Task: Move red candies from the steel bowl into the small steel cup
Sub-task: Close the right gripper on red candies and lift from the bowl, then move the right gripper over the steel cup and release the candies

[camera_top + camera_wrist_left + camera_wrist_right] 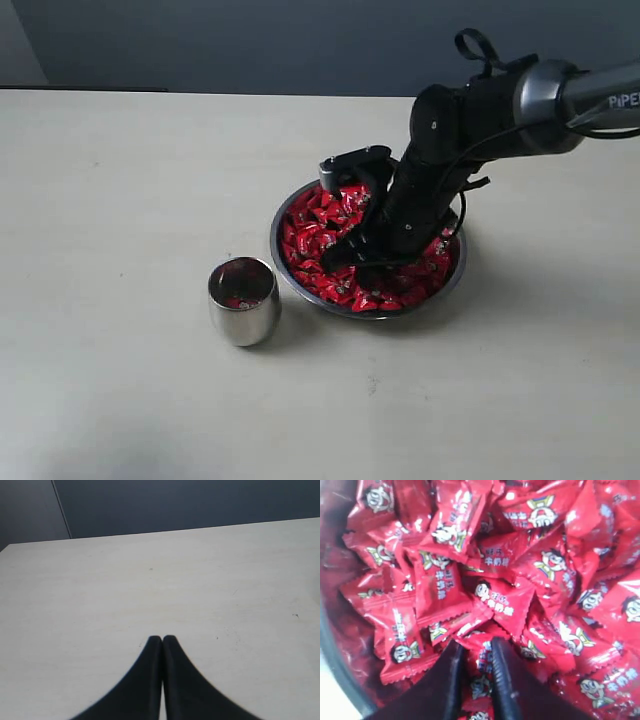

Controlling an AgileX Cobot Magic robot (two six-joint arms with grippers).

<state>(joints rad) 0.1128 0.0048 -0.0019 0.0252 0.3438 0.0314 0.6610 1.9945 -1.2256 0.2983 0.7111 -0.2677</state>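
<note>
Right jaws: narrow gap, pinching one of the red candies (479,662), tips dug into the heap to single it out | steel bowl (273,238): heaped full | small steel cup (243,315): upright on desk (120,180) just beside bowl, a short carry; red shows inside | left jaws: pressed together over bare desk, idle, clear of my reach

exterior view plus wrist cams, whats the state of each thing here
steel bowl, upright, heaped with red candies
red candies, wrapped, mostly piled in the bowl
small steel cup, upright beside the bowl, red showing inside
right gripper, down in the pile, jaws closed on a candy
left gripper, shut, empty, over bare table
</note>
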